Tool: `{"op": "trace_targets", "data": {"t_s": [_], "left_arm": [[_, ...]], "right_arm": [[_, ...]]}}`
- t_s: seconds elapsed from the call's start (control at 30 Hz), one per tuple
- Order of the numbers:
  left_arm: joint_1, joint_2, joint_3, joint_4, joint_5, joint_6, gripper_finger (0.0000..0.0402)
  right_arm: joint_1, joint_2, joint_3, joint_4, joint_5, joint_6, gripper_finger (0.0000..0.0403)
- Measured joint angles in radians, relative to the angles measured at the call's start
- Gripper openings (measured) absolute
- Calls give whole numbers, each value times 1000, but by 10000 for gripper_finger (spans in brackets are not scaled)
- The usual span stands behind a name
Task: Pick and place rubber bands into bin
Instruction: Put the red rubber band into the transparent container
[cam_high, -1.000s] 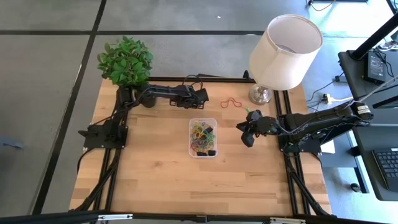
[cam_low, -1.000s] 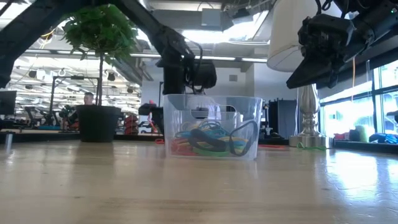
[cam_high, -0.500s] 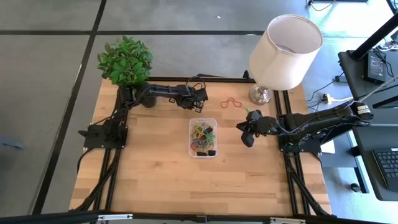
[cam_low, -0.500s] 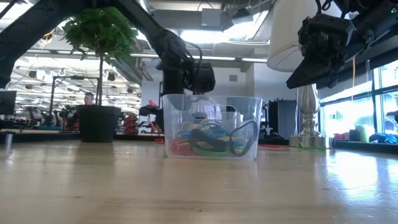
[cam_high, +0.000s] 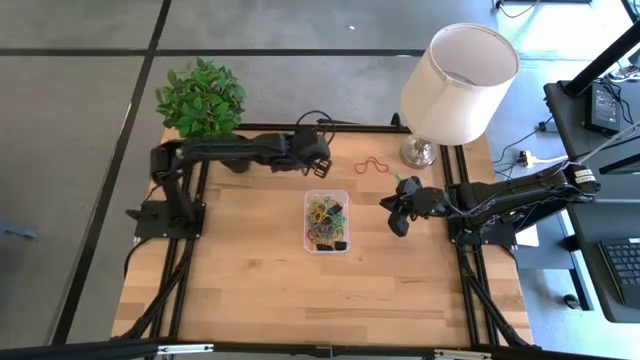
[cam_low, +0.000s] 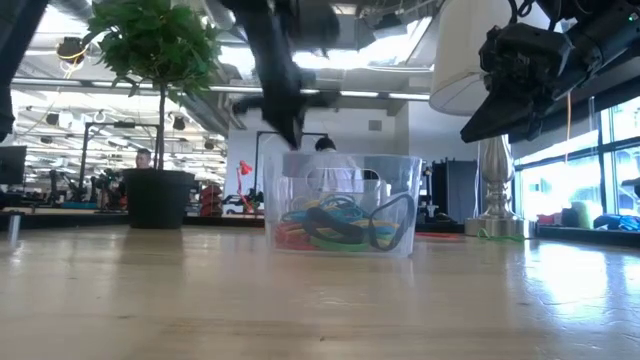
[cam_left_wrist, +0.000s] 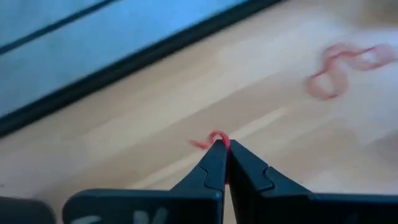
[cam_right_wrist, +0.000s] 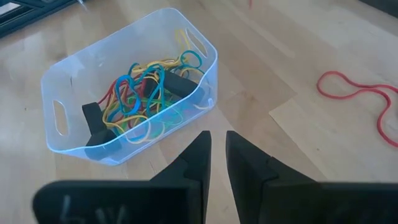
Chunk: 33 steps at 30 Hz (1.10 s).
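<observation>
Bin (cam_high: 327, 221) at table centre already holds many coloured rubber bands (cam_right_wrist: 144, 93). Left gripper (cam_left_wrist: 222, 149) just beyond bin's far edge, fingers pinching small red band (cam_left_wrist: 213, 138). Red twisted band (cam_high: 372, 165) lies far right, near lamp (cam_high: 455, 85). Right gripper (cam_right_wrist: 217, 149) right of bin, fingers nearly together, empty.

one bin (cam_high: 326, 221), one lamp (cam_high: 452, 85), one plant (cam_high: 202, 97), two arms.
</observation>
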Motion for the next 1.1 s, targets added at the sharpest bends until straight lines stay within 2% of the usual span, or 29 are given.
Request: {"op": "trace_targets", "data": {"t_s": [0.23, 0.47, 0.57, 0.83, 1.1], "left_arm": [[-137, -151, 1, 45, -59, 57, 3], [-336, -182, 1, 204, -52, 341, 3], [-397, -174, 2, 221, -25, 397, 3], [-460, -98, 2, 197, -13, 250, 3], [-476, 61, 2, 201, 124, 182, 3]], "right_arm": [[0, 0, 0, 4, 0, -29, 54], [0, 0, 0, 6, 0, -54, 54], [0, 0, 0, 7, 0, -55, 54], [0, 0, 0, 4, 0, -55, 54], [0, 0, 0, 1, -45, -52, 54]]}}
